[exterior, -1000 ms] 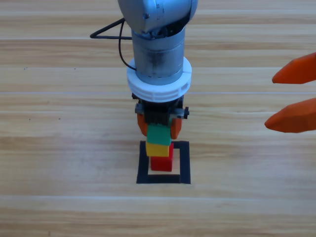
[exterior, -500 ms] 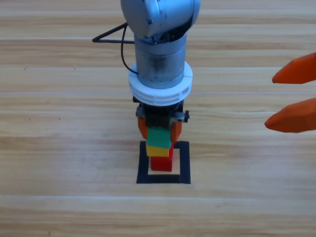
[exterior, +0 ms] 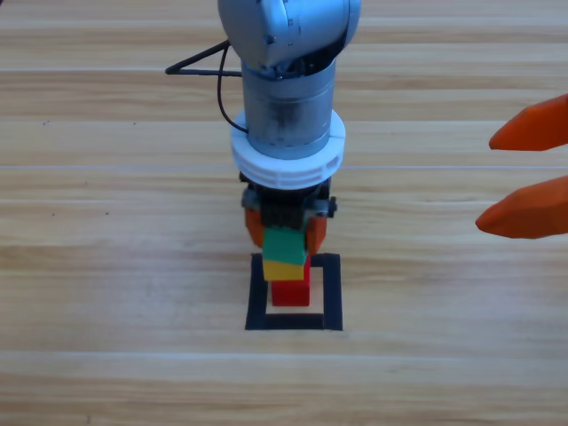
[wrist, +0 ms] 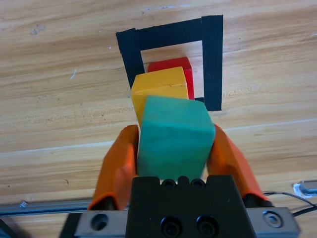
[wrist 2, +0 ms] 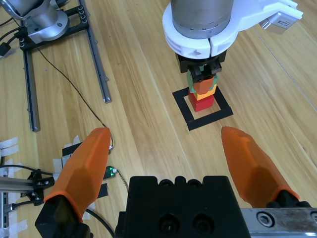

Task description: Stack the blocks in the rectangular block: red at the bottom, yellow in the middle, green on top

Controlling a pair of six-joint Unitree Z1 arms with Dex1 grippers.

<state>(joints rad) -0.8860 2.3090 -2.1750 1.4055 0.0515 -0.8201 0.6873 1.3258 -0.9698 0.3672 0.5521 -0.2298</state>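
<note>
The red cube (exterior: pixel 291 291) stands inside the black tape outline (exterior: pixel 293 321), with the yellow cube (exterior: pixel 282 269) on top of it, set a little to the left. Over the yellow one is the green cube (exterior: pixel 285 241), with my left gripper (exterior: pixel 285 232) shut on its sides. From the left wrist, the orange jaws press both faces of the green cube (wrist: pixel 173 136), above the yellow (wrist: pixel 158 84), the red (wrist: pixel 171 64) and the outline (wrist: pixel 171 32). Whether green rests on yellow I cannot tell. My right gripper (exterior: pixel 486 182) waits open at the right edge.
A black cable (exterior: pixel 200 67) loops behind the left arm. The right wrist view shows metal rails (wrist 2: pixel 94 49), an arm base (wrist 2: pixel 39 20) and taped cables (wrist 2: pixel 74 148) off to the side of the stack.
The left arm has stayed almost in place with the green cube still in its jaws. The right gripper has not moved.
</note>
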